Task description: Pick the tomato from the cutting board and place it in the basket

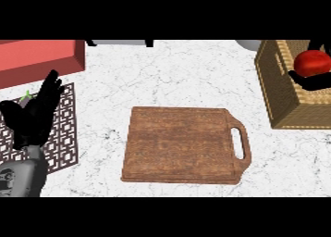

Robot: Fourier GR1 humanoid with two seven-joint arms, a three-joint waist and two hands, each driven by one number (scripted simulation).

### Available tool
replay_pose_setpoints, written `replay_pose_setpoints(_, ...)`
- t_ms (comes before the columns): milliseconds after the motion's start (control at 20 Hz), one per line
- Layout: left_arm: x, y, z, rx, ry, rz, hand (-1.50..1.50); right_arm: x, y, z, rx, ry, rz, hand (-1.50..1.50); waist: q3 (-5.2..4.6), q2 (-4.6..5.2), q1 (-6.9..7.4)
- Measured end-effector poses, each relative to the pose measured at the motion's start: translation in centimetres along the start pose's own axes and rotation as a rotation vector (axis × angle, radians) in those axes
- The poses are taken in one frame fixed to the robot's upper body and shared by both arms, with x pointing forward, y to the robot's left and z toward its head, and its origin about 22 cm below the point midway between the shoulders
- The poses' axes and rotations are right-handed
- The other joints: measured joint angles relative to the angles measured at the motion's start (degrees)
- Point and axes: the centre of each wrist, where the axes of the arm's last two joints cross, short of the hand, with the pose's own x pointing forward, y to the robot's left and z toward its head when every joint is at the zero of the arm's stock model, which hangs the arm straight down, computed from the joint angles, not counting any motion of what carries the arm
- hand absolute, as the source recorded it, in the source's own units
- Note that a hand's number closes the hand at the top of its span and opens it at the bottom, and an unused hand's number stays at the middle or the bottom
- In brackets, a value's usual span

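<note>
The red tomato (313,62) is over the inside of the wicker basket (281,104) at the upper right. My right hand (320,80) cups it from below and from the right, fingers curled round it. The brown wooden cutting board (178,144) lies in the middle of the counter with its handle to the right and nothing on it. At the left, my left hand (33,115) rests open, fingers pointing up, above a patterned mat.
A dark lattice mat (66,134) lies at the left under the left hand. A red box (32,58) stands at the upper left. The marble counter (182,78) stretches between board and basket. A grey object (248,44) shows at the top edge.
</note>
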Motion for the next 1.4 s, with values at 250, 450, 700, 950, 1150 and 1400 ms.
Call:
replay_pose_setpoints(250,0.1,0.3,0.1,0.003,0.003,0.0,0.0,-0.6,0.7,-1.4,0.026,0.019,0.029,1.5,0.02,-0.06,-0.12)
replay_pose_setpoints(450,0.0,0.4,-0.1,-0.002,0.003,-0.001,0.0,-0.8,1.2,-1.9,0.14,0.048,0.084,1.5,-0.06,-0.08,-0.09)
replay_pose_setpoints(700,-0.6,0.1,-0.3,0.002,-0.003,0.002,0.0,-2.1,1.1,-2.1,0.239,0.072,0.11,1.5,-0.03,0.02,0.07)
replay_pose_setpoints(950,-0.6,0.4,0.3,0.004,-0.001,0.003,0.0,-2.9,1.8,-1.8,0.254,0.076,0.11,1.5,-0.04,0.01,0.26)
replay_pose_setpoints(1150,0.0,0.1,0.2,0.002,0.001,0.002,0.0,-3.0,2.5,-1.9,0.25,0.079,0.122,1.5,-0.04,0.02,0.31)
replay_pose_setpoints(1400,0.3,0.1,0.0,-0.004,-0.006,0.0,0.0,-3.4,3.0,-1.5,0.254,0.09,0.172,1.5,-0.31,-0.02,0.51)
